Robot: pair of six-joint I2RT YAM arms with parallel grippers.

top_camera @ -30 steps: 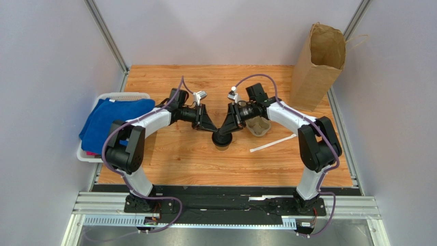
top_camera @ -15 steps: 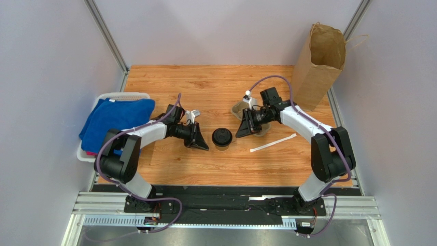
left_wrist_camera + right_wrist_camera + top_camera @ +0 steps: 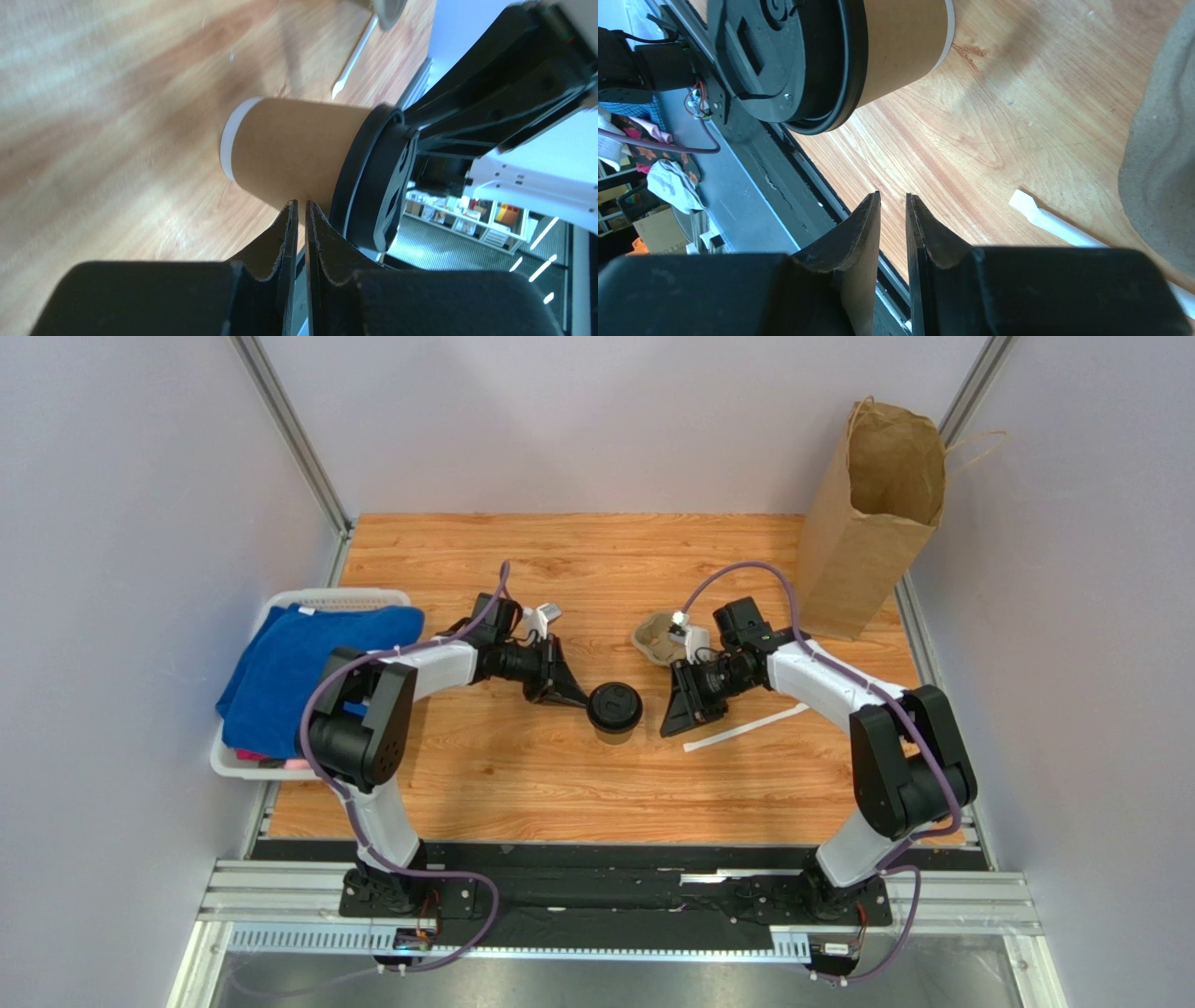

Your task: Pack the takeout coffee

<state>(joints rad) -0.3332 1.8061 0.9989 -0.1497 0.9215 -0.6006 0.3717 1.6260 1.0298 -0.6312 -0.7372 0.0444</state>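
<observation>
Coffee (image 3: pixel 615 707) stands upright mid-table, lid on, held by neither arm. Left gripper (image 3: pixel 578 697), closed and empty, noses its left side; right gripper (image 3: pixel 671 725), slightly open and empty, sits just right of it. Bag (image 3: pixel 873 511) stands far right, so the packing itself looks undone.

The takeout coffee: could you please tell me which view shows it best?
The left wrist view: the takeout coffee shows whole from the side, brown wall, white base band and black lid. The top external view shows only its lid from above; the right wrist view crops the coffee at the top edge.
</observation>
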